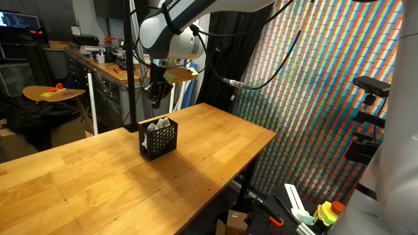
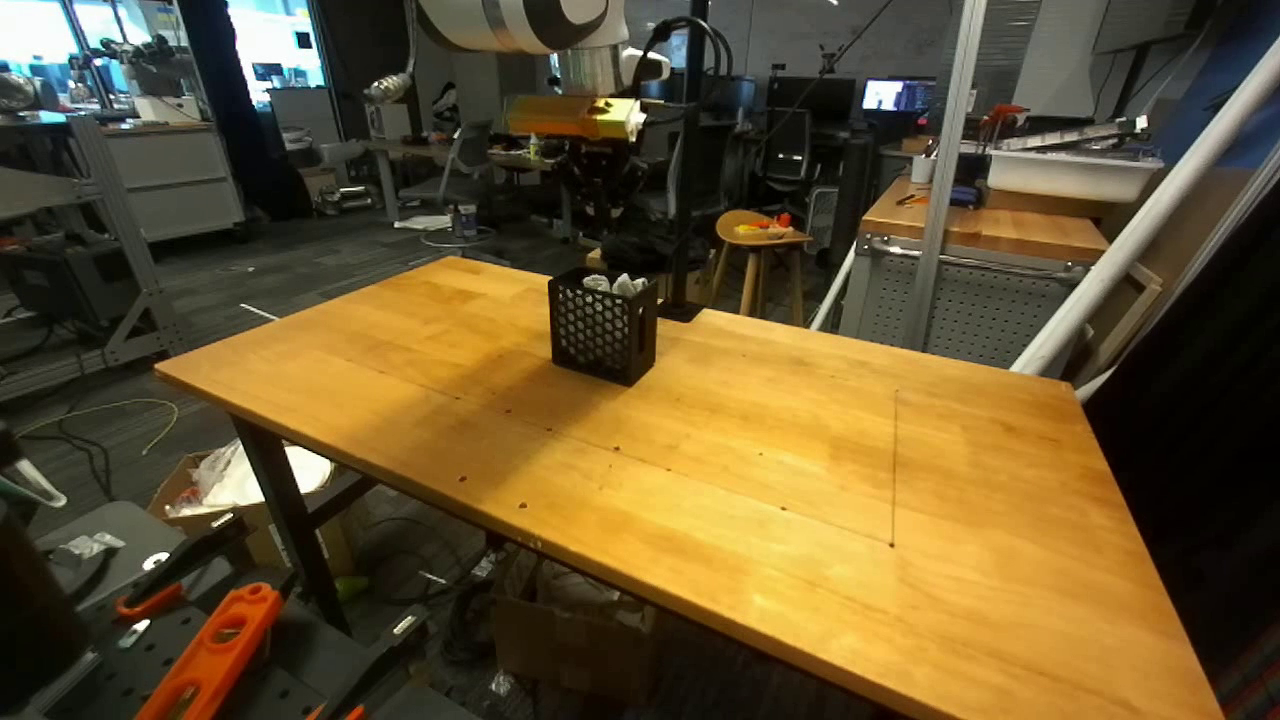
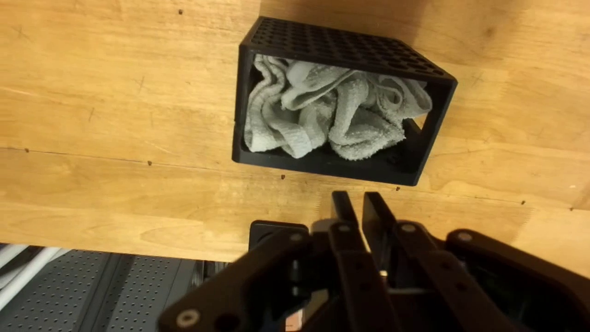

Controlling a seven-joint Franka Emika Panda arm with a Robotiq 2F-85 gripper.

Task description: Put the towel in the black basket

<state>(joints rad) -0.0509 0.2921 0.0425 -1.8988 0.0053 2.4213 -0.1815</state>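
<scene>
The black basket [image 1: 163, 140] stands upright on the wooden table, with honeycomb holes in its sides. It also shows in an exterior view [image 2: 600, 330] and in the wrist view [image 3: 332, 169]. The crumpled grey-white towel [image 3: 355, 94] lies inside the basket; its folds reach the rim in both exterior views [image 1: 159, 124] [image 2: 615, 285]. I cannot tell if it is more than one cloth. My gripper [image 3: 359, 196] is raised above the table, apart from the basket and towel. Its fingertips are a small gap apart, with nothing between them. It also shows in an exterior view [image 1: 156, 103].
The wooden table [image 1: 98, 182] bears the basket. A black upright pole [image 1: 129, 65] rises from a black base plate [image 3: 276, 226] at the table's edge, close to the basket and the gripper. A workbench with drawers [image 1: 107, 88] stands beyond that edge.
</scene>
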